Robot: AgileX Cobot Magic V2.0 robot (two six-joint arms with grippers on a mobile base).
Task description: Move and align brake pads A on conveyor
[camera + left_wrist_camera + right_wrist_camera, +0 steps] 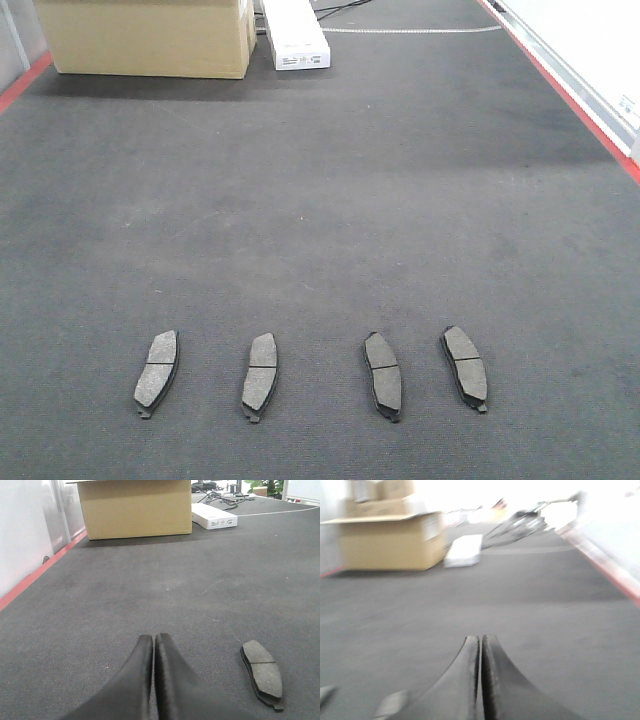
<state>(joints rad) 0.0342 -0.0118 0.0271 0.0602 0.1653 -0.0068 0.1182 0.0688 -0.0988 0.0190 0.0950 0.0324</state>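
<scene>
We find the four brake pads A lying flat in a loose row across the near part of the conveyor [320, 200], a dark felt-like surface with red edge strips. From our left they are the first pad [157, 372], the second pad [261, 376], the third pad [383, 376] and the fourth pad [465, 367]. Each has its long axis running roughly away from us, up the belt, but they do not agree: the two on our left lean one way, the two on our right lean the other, and the gaps between them look uneven.

Our left hand [153, 640] is closed on nothing, its fingers pressed together well above the belt. One pad [263, 673] lies near it, off to its right and slightly behind the fingertips, long axis pointing mostly forward; we judge it to be one of the left-side pads, though the wrist view alone does not say which.

Our right hand [480, 641] is likewise closed and empty. Its view is blurred; pale shapes at the lower left corner may be pads, but we cannot tell.

A cardboard box [148, 38] and a white carton [295, 35] sit at the far end, well apart from the pads.

The left hand looks nearer to a pad. We judge that it would have to open and shift rightward.
</scene>
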